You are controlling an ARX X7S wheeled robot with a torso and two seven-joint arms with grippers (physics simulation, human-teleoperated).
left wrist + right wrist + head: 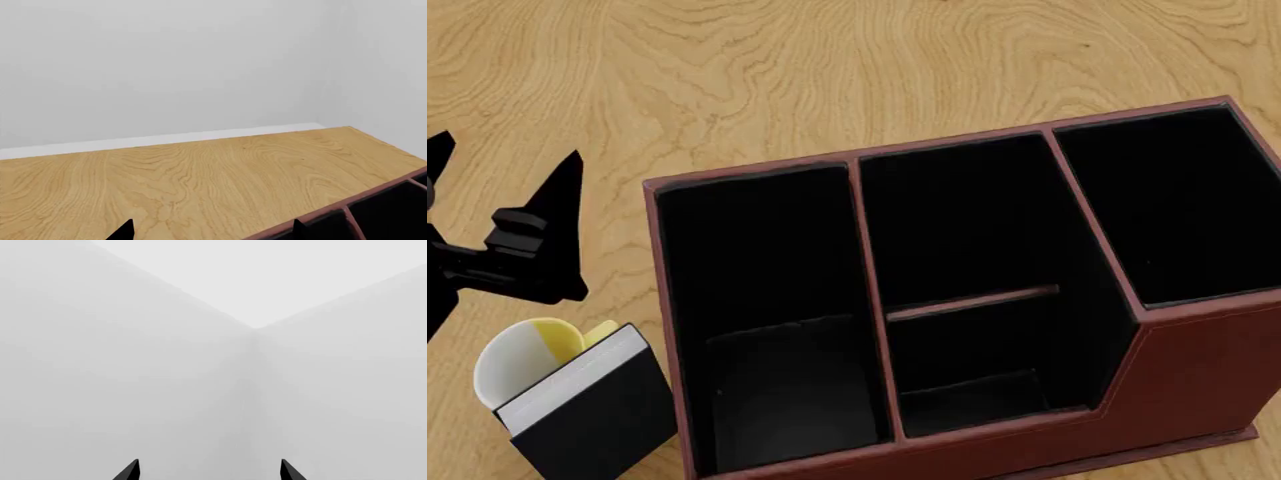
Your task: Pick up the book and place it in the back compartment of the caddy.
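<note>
The black book [594,420] with a pale page block lies tilted at the near left, leaning on a white-and-yellow mug [518,362]. Just right of it stands the reddish-brown caddy [1208,380], seen from above. Its front compartment [981,390] is the small low-walled cell below the thin crossbar [974,301]. My left gripper [505,152] hangs open and empty left of the caddy, above the mug. In the left wrist view the left gripper [213,232] spans bare wood and the caddy's rim [320,216]. My right gripper [210,471] is open, facing only white walls.
The wooden table [827,60] stretches beyond the caddy to a white wall with a pale baseboard [167,137]. The table's far corner [347,129] lies near a room corner. One long cell, a middle pair split by the crossbar and a tall-walled cell [961,220] fill the caddy.
</note>
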